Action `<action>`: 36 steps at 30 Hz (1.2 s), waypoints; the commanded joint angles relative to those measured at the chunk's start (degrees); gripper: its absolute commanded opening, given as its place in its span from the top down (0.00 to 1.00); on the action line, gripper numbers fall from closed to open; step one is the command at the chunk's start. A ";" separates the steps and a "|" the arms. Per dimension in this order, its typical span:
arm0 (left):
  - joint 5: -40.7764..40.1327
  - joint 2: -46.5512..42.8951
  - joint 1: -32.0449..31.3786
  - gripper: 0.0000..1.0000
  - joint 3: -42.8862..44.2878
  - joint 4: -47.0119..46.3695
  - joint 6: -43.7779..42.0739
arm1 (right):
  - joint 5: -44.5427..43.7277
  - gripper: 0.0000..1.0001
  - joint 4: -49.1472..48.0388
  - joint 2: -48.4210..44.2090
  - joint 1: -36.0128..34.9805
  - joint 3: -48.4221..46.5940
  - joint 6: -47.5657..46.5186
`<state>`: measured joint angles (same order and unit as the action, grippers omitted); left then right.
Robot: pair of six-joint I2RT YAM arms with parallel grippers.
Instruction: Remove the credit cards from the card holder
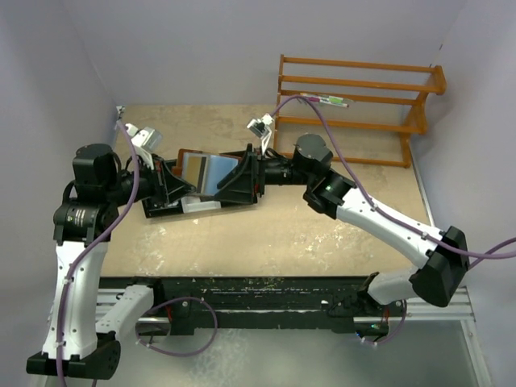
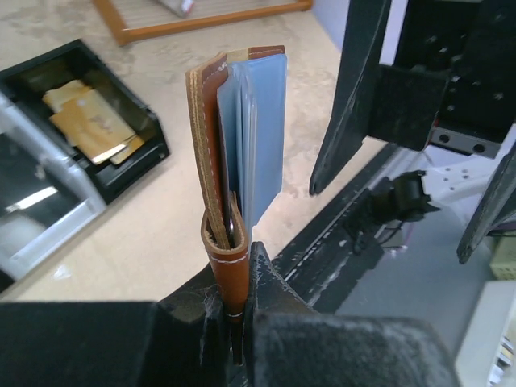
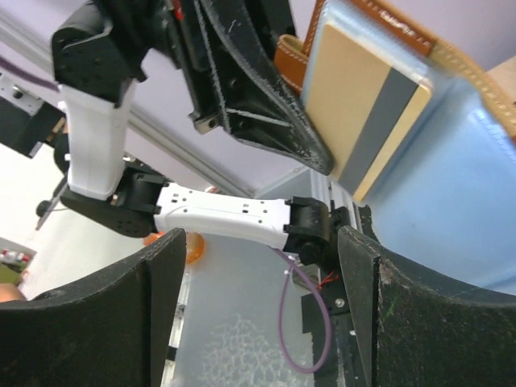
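From above, my left gripper (image 1: 179, 187) and right gripper (image 1: 240, 179) face each other over the sandy, speckled table (image 1: 322, 234). The card holder (image 1: 205, 171) sits between them, a brown leather rim around a smooth pale blue face, high above a black-and-white tray (image 1: 193, 205). Through my left wrist camera, the left gripper (image 2: 236, 302) is pinched tight on the folded leather end of the card holder (image 2: 211, 161). The holder stands upright straight out from my fingertips, with white stitching down its edge and flat blue-grey pockets slightly fanned. The tray (image 2: 121, 173), holding orange-yellow pieces (image 2: 89, 125), lies off to my left on the table. Through my right wrist camera, the right gripper (image 3: 258, 298) has its rough black fingers spread wide with nothing between them. The card holder (image 3: 459, 185) hangs ahead and up to the right. A tan card (image 3: 355, 105) with a grey stripe pokes out of its blue pocket towards me, clear of my fingers.
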<state>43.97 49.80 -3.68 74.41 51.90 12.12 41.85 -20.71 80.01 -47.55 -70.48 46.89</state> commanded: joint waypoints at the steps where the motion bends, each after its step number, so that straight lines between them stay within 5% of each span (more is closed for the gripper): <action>1: 11.77 1.53 0.69 1.00 -0.81 -10.39 4.78 | 0.90 0.24 -8.66 -3.36 0.68 2.57 5.21; 28: 30.12 5.06 2.36 1.00 -5.85 -26.74 20.26 | 1.46 0.40 -17.40 -2.66 7.03 8.48 13.39; 36: 34.84 5.05 2.32 1.00 -5.68 -27.37 19.51 | 3.62 0.45 -30.98 1.72 6.86 6.83 21.35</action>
<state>72.53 56.03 -1.48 67.61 27.18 31.94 44.53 -42.74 80.25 -40.82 -61.91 64.03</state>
